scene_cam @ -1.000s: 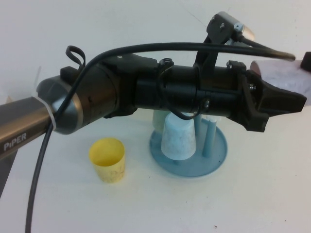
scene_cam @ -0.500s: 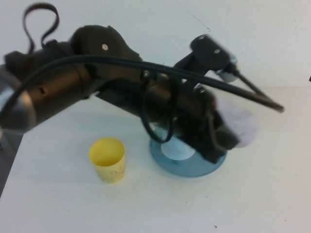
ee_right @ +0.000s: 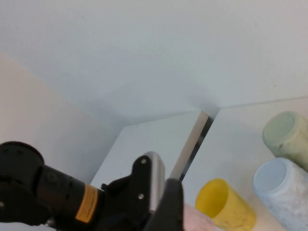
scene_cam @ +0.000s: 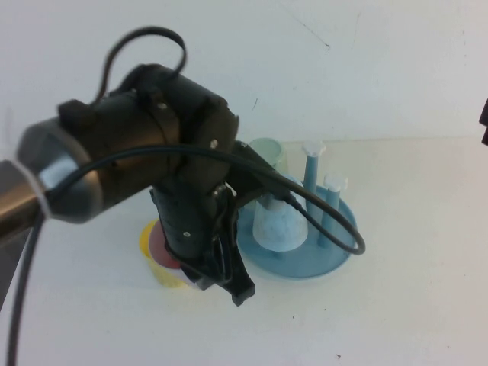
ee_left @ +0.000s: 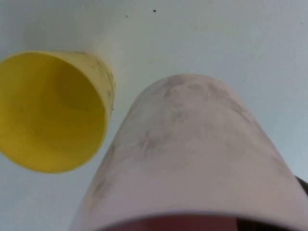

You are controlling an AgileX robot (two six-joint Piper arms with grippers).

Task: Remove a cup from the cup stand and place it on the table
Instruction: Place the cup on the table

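Observation:
The pale pink cup (ee_left: 192,154) fills the left wrist view, and my left gripper (scene_cam: 217,278) is shut on its rim. From above, only a pink patch of the cup (scene_cam: 164,244) shows under the arm, right beside the yellow cup (scene_cam: 162,273). I cannot tell whether its base touches the table (scene_cam: 396,320). The blue cup stand (scene_cam: 339,255) is just to the right, with bare white-tipped pegs (scene_cam: 313,149). My right gripper (scene_cam: 485,122) is a dark sliver at the right edge, open, holding nothing.
A light blue cup (scene_cam: 278,221) sits upside down on the stand, with a pale green cup (scene_cam: 268,152) behind it. The yellow cup (ee_left: 48,110) stands open-side up, close to the pink one. The left arm's cable (scene_cam: 335,229) loops over the stand.
The left arm has swung from over the stand's right side to the left and down. It carried the pink cup to just beside the yellow cup.

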